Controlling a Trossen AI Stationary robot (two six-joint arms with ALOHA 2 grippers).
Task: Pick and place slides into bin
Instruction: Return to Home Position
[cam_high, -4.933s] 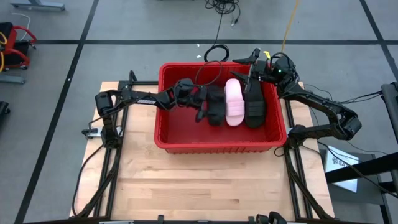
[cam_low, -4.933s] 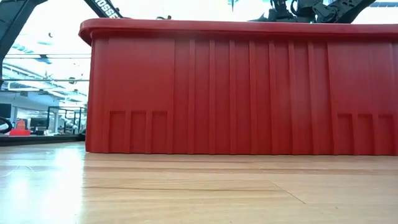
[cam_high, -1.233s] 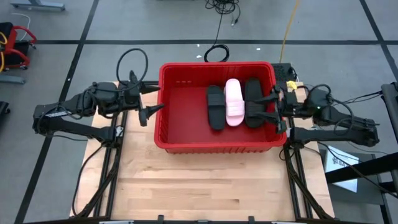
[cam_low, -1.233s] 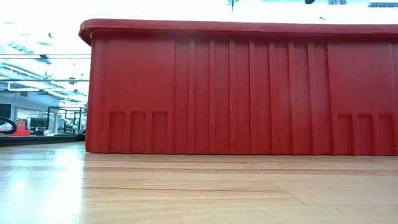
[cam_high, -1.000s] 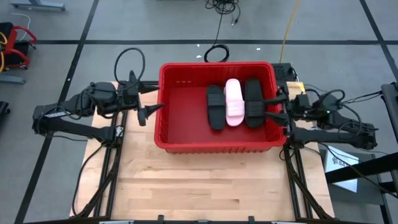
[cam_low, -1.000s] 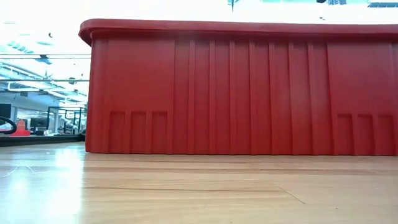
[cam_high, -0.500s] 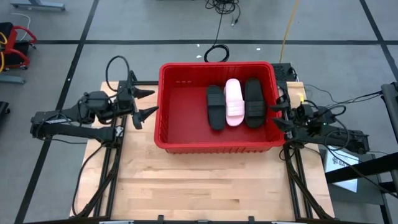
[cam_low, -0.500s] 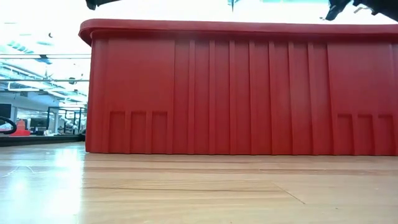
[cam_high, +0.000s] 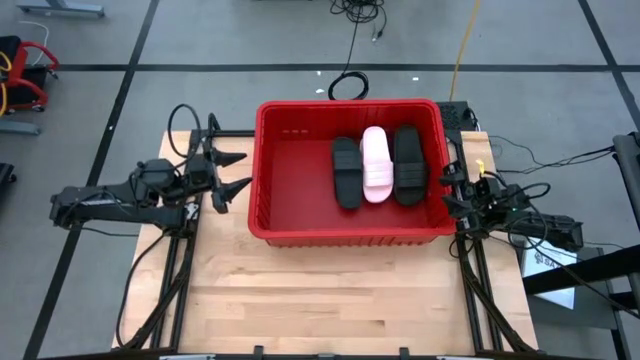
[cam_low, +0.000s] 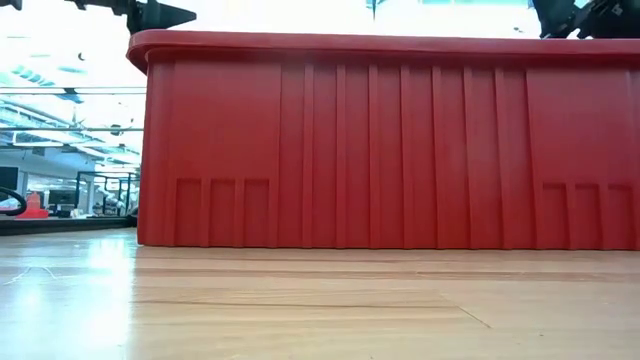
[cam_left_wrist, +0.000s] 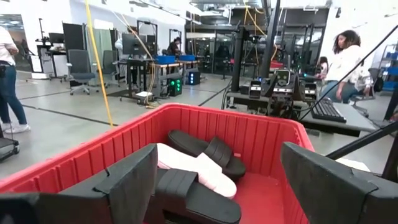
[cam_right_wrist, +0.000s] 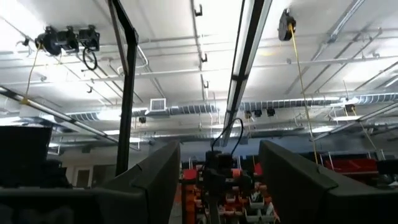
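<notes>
The red bin (cam_high: 345, 104) stands at the table's far middle. On its floor, in the right half, three slides lie side by side: a black one (cam_high: 346, 172), a pale pink one (cam_high: 377, 164) and another black one (cam_high: 409, 164). My left gripper (cam_high: 232, 172) hangs open just outside the bin's left wall and points level at it. The left wrist view shows the bin's rim (cam_left_wrist: 81, 158) and the slides (cam_left_wrist: 205, 149) between its fingers. My right gripper (cam_high: 450, 190) is open beside the bin's right wall and tilted upward, holding nothing (cam_right_wrist: 221, 168).
Bare wooden tabletop (cam_high: 340, 290) lies in front of the bin. The bin's near wall (cam_low: 400, 150) fills the low view, with both grippers' tips just above its rim. Cables (cam_high: 350, 85) lie on the floor behind the table. People stand in the room beyond (cam_left_wrist: 345, 59).
Both arms have folded back toward their own sides of the table. My right gripper has left the bin's far side and tipped upward until its view shows the ceiling. My left gripper has risen out of the bin and levelled. The slides have stayed put.
</notes>
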